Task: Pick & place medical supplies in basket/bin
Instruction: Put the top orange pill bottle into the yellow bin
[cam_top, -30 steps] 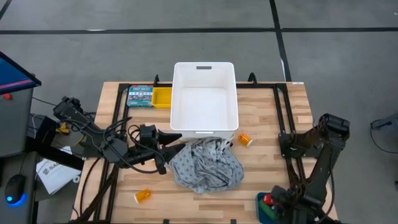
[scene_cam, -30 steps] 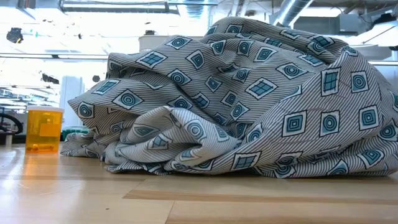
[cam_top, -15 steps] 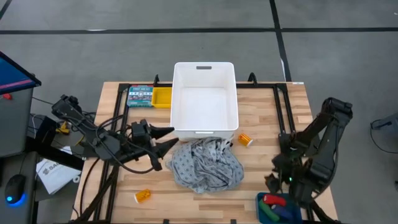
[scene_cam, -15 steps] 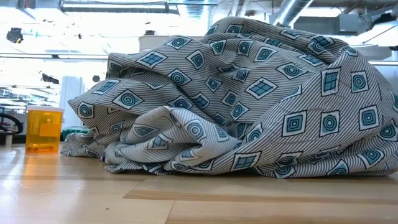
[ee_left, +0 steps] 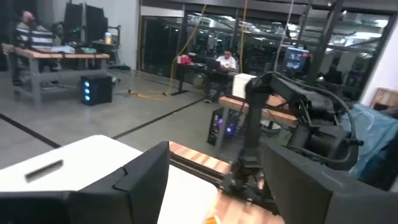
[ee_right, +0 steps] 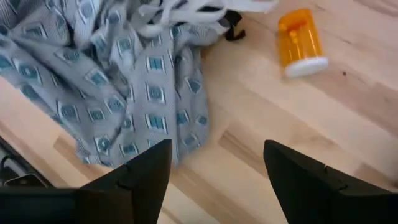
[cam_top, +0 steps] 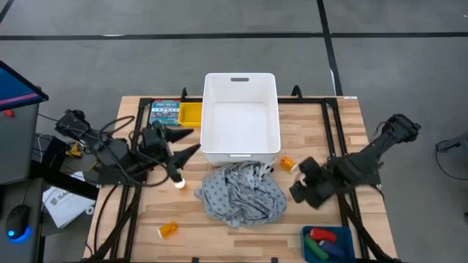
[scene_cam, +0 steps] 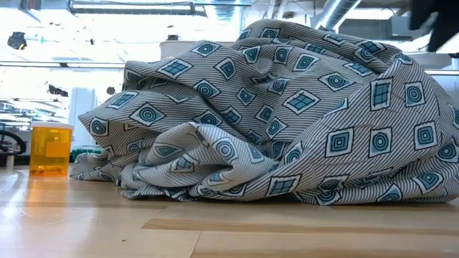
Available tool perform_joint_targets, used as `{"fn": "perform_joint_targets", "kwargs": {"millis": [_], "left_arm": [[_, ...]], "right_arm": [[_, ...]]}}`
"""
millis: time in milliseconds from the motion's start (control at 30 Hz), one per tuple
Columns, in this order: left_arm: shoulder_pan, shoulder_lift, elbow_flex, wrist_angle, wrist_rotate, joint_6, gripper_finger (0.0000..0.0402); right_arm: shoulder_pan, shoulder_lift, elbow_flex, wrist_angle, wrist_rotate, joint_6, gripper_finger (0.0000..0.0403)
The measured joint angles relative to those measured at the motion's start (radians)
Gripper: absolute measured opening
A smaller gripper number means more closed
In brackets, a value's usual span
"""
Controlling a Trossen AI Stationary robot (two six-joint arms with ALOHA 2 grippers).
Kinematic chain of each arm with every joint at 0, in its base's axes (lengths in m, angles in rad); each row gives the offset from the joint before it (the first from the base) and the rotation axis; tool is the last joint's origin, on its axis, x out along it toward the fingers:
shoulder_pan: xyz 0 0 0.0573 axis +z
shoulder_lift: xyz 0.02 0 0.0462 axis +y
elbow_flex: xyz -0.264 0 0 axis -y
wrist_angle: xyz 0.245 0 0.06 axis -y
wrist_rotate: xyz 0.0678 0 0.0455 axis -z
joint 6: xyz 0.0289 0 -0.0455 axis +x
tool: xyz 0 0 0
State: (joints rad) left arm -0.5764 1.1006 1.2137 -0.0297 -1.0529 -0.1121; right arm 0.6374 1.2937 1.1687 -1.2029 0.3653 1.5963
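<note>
Overhead, the grey patterned cloth [cam_top: 241,193] lies crumpled at the centre of the pale wooden table [cam_top: 307,219], at 6 o'clock of the white rectangular plastic bin [cam_top: 240,115]. Left jaws [cam_top: 187,141] hang parted and empty at the bin's 9 o'clock; right jaws [cam_top: 297,181], likewise released, hover at the cloth's 3 o'clock. The right wrist view resolves the white cap on the small orange pill bottle [ee_right: 300,43] lying beside the cloth. The low view shows a second orange bottle [scene_cam: 50,148] standing upright.

Ahead of the left gripper [ee_left: 214,180]: grey floor [ee_left: 93,121], lit desks [ee_left: 53,59], glass partitions [ee_left: 174,40], seated people [ee_left: 225,61].
</note>
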Motion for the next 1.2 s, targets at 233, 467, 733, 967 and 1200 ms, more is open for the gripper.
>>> {"fn": "perform_joint_targets", "kwargs": {"millis": [233, 467, 733, 967, 1200], "left_arm": [[0.084, -0.066, 0.000, -0.089, 0.086, 0.050, 0.0262], [0.096, -0.114, 0.000, -0.152, 0.129, 0.056, 0.0263], [0.094, -0.126, 0.000, -0.163, 0.205, 0.078, 0.0263], [0.135, -0.126, 0.000, -0.164, 0.204, 0.097, 0.0263], [0.226, -0.123, 0.000, -0.161, 0.265, 0.089, 0.0263]], "right_arm": [[-0.255, -0.017, 0.001, 0.061, -0.129, -0.326, 0.0250], [-0.398, 0.031, 0.000, 0.061, -0.268, -0.531, 0.0250], [-0.405, 0.026, 0.000, 0.052, -0.316, -0.516, 0.0249], [-0.404, 0.026, 0.000, -0.008, -0.339, -0.504, 0.0245], [-0.413, 0.026, 0.000, -0.126, -0.299, -0.481, 0.0245]]}}
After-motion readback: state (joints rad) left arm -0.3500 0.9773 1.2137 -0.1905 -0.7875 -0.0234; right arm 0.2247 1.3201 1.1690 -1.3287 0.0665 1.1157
